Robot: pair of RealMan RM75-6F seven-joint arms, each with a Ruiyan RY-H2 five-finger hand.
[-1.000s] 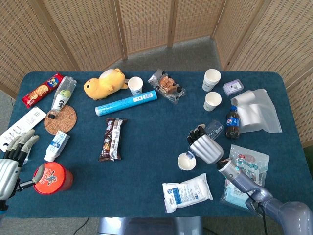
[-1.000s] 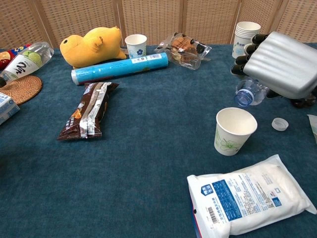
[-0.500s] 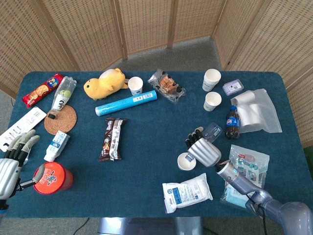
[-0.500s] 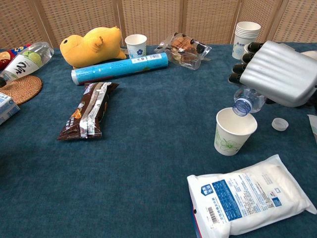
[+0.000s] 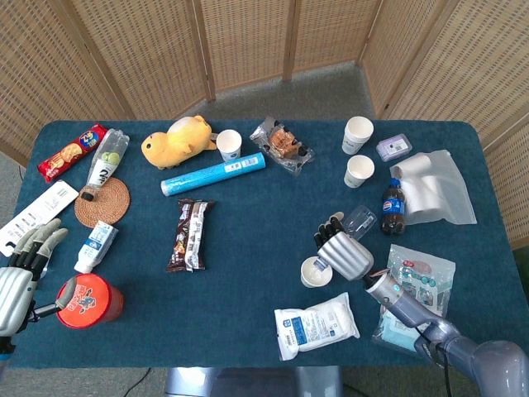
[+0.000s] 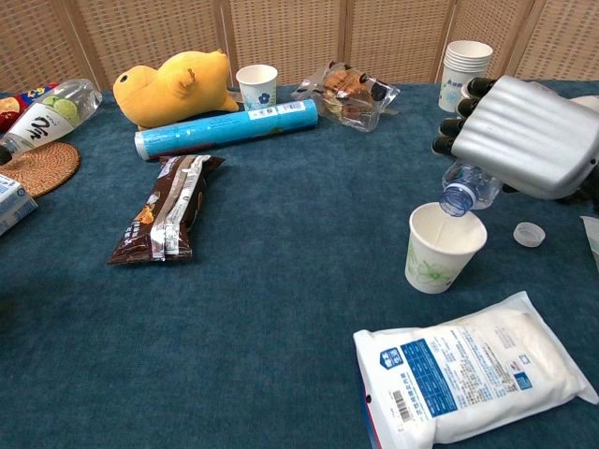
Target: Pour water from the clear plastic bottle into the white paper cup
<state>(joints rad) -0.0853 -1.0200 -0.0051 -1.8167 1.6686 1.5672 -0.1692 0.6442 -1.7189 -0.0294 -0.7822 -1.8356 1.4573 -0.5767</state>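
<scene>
**Right hand tips bottle mouth over cup rim**

Head view: right hand (image 5: 345, 255) is wrapped around the clear plastic bottle (image 5: 359, 220), fingers clamped on its body. Bottle's long axis runs diagonally, base up and away from the hand toward the far side, mouth end hidden under the hand. White paper cup (image 5: 313, 272) stands upright just beside the hand on its left, touching or nearly so. Cola bottle (image 5: 392, 207) stands just beyond the hand to its right. White pouch (image 5: 316, 325) lies near, on the robot's side of the hand. Left hand (image 5: 18, 274) sits at the table's left edge, well apart from the cup, fingers spread and holding nothing; red tub (image 5: 87, 301) is just beside it. Surface is a dark blue cloth-covered table (image 5: 248, 314); wicker screens (image 5: 149, 50) stand behind it on grey floor.

Chest view: right hand (image 6: 529, 137) holds the bottle (image 6: 468, 187) tilted, open mouth pointing down and left, right above the cup (image 6: 443, 247) rim. No stream can be made out. Loose bottle cap (image 6: 529, 234) lies on the cloth below the hand, right of the cup. Left hand out of this view.
</scene>
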